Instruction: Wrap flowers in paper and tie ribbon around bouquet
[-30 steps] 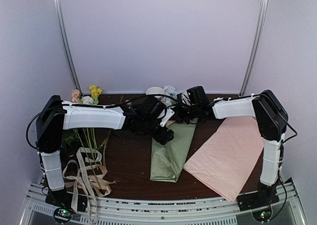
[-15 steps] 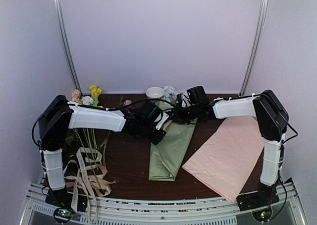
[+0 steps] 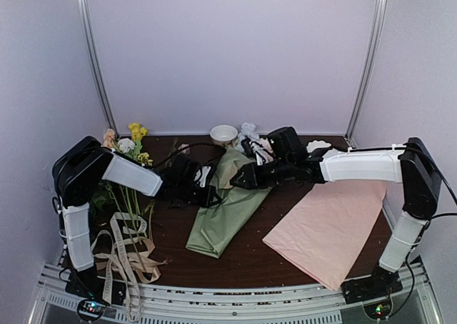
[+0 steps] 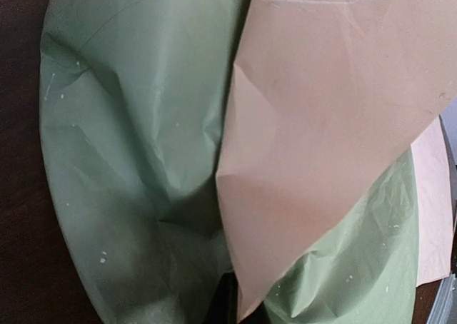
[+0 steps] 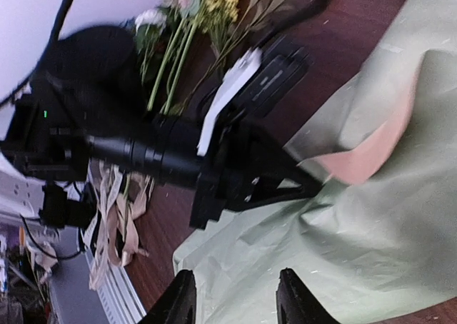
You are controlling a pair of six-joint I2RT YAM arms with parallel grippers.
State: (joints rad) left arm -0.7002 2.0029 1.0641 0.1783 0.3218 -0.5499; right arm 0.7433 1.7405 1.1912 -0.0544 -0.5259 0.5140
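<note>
The olive-green paper lies folded in a long slanted wrap on the dark table, its peach inner face showing. With the pale and pink blooms at its far end, it makes a loose bouquet. My left gripper is shut on the wrap's left edge, and its tips pinch the fold. My right gripper hovers open just over the green paper, holding nothing. Loose flowers lie at the far left. The cream ribbon sits tangled with a tan one near the left base.
A plain pink sheet covers the table's right side. A small white bowl stands at the back centre. Flower stems run under the left arm. The two wrists nearly meet over the wrap.
The right gripper has opened and let go of the paper, its arm stretching left. The left gripper shut on the paper and drew it left, swinging the near end leftward.
</note>
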